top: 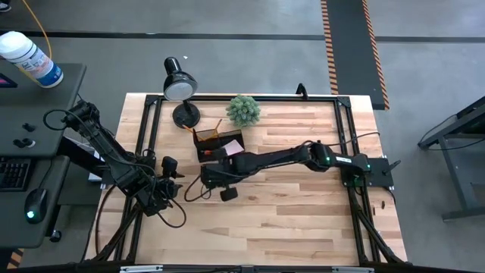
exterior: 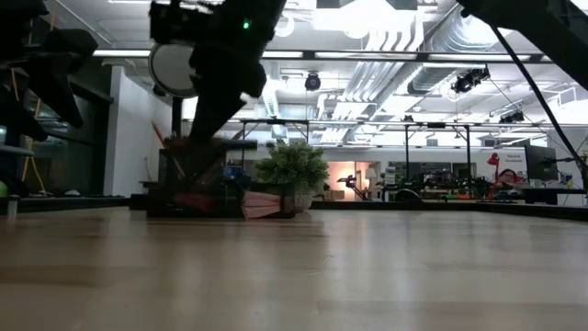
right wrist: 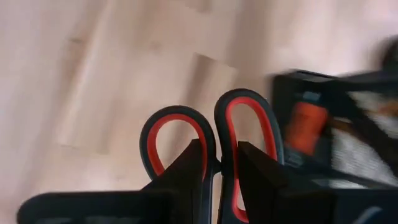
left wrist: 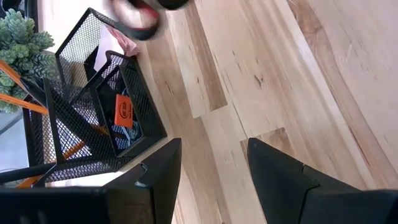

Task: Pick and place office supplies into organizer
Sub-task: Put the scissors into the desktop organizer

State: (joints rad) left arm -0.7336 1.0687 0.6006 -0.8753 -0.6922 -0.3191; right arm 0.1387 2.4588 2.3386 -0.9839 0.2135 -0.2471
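Pinching scissors (right wrist: 211,155), the right pincer (right wrist: 221,163) hovers beside the organizer's (left wrist: 149,118) edge.

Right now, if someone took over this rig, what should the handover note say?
Right gripper: shut on the scissors, held above the table just beside the organizer.
Left gripper: open, empty, waiting at the table's left side.
Done: pencils, a pink notepad and a small orange piece already sit in the organizer.
Left: put the scissors in the organizer, then release. No other loose supplies show on the table.
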